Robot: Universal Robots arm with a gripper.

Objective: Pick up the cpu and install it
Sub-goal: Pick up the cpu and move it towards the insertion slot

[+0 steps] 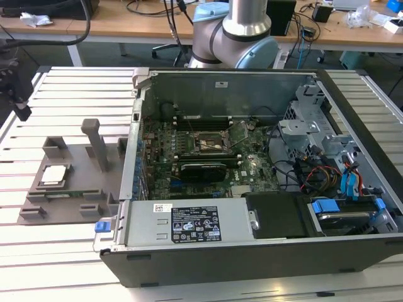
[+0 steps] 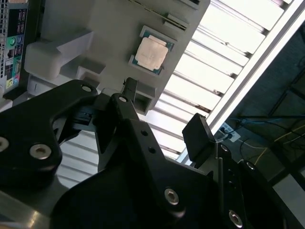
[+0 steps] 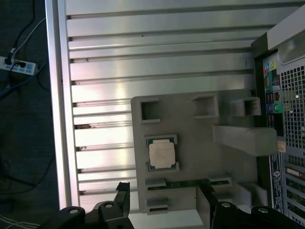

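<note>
The cpu [image 1: 53, 175] lies flat in a recess of the grey fixture plate [image 1: 85, 189], on the exterior view's left, outside the computer case. Its silvery lid with a thin rim shows in both wrist views [image 3: 161, 155] [image 2: 151, 52]. My gripper [image 3: 162, 202] hangs above the plate, apart from the chip, with its two black fingers spread wide and nothing between them. In the second wrist view the gripper [image 2: 164, 112] also stands open over the plate's edge. The dark metal-framed socket [image 1: 211, 143] sits on the motherboard inside the case.
The open computer case [image 1: 252, 251] takes up the middle and right of the slatted aluminium table [image 1: 69, 82]. An upright grey post [image 1: 97, 141] rises from the fixture plate near the case wall. Cables, drive bays and blue clips crowd the case's right side. Desks stand behind.
</note>
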